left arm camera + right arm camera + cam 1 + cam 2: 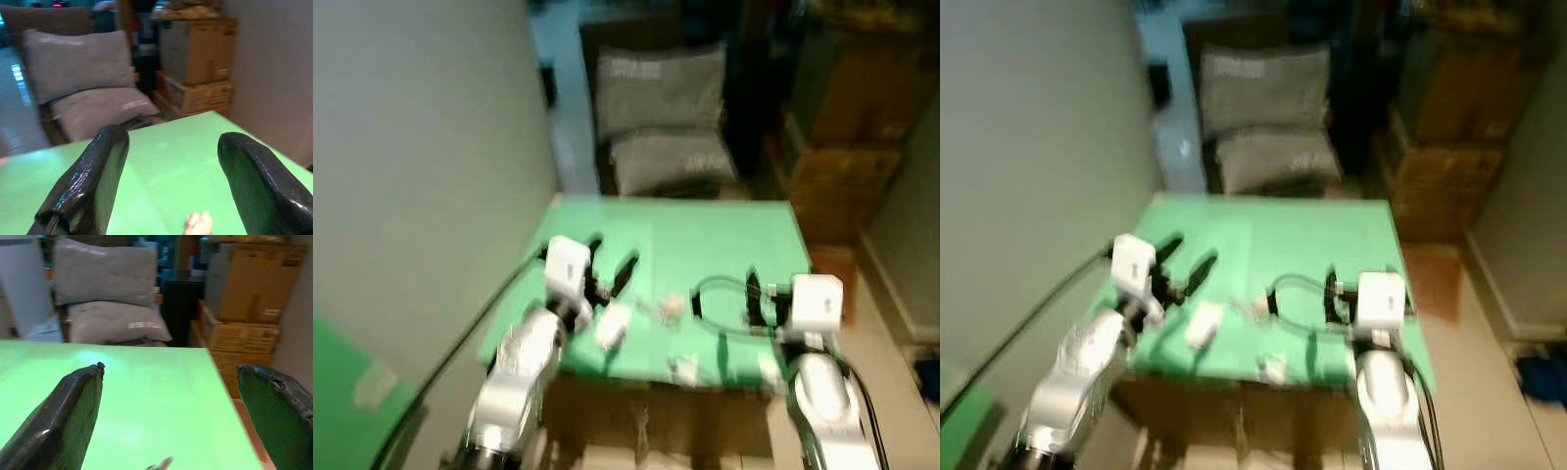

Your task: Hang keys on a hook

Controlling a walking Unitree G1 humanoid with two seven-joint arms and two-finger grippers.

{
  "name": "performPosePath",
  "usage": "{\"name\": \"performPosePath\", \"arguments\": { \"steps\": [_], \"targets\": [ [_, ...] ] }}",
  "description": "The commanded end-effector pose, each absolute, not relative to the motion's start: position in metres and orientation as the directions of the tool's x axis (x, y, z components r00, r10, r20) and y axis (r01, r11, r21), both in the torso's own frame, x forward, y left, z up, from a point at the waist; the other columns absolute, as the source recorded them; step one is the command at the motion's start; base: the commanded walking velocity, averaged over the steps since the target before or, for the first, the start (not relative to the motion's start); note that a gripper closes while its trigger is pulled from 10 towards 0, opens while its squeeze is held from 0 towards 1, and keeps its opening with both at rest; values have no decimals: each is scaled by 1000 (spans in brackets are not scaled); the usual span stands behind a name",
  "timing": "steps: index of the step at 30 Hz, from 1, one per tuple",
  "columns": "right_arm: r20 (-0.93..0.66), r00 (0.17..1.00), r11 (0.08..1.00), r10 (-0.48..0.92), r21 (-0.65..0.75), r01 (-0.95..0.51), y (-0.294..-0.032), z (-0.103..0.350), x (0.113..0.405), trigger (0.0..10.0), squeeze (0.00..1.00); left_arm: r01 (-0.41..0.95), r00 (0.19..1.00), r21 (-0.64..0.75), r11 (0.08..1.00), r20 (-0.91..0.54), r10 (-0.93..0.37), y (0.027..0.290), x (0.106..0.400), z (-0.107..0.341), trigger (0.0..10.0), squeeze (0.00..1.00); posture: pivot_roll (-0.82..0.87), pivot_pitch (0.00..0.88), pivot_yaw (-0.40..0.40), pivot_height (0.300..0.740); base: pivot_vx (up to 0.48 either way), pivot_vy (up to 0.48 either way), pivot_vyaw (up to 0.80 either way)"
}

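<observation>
The head views are blurred. A small pale bunch, probably the keys (672, 307), lies on the green table (705, 240) between my two arms. My left gripper (614, 255) hovers open just left of it, above a white object (612, 326) whose kind I cannot make out. My right gripper (760, 294) is open to the right of the bunch, beside a dark loop (710, 294). In the left wrist view the open fingers (93, 181) frame the green top, with a pale bit (198, 223) low between them. The right wrist view has its fingers (68, 411) wide apart.
Two grey cushions (661, 93) sit on a dark chair behind the table. Cardboard boxes (842, 147) are stacked at the back right. A plain wall (421, 176) runs along the left. A small white piece (683, 368) lies at the table's near edge.
</observation>
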State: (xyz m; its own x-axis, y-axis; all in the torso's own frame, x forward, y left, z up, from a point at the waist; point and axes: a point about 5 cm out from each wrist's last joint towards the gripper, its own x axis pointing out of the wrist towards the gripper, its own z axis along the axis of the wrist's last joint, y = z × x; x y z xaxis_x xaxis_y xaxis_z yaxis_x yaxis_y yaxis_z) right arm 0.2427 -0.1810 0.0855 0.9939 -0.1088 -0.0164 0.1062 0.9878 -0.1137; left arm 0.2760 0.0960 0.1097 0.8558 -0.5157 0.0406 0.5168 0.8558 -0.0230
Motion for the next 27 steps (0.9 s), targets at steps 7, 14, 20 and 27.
{"name": "performPosePath", "arguments": {
  "steps": [7,14,20,27],
  "targets": [
    [-28,993,985,-114,-137,110,-189,86,248,10000,0,518,854,4,855,49,-517,91,277,114,10000,0,-122,0,66,687,185,0,-239],
    [-48,992,989,-113,-102,107,-185,81,257,10000,0,486,873,53,872,24,-488,99,281,111,10000,0,-105,0,64,683,0,0,0],
    [-71,991,990,-112,-90,106,-184,75,255,10000,0,491,870,57,869,6,-492,97,278,107,10000,0,-103,0,64,656,0,0,0],
    [-78,990,990,-119,-84,113,-187,72,253,10000,0,513,858,72,855,3,-514,89,277,106,10000,0,-112,0,66,625,0,0,0]
  ]
}}
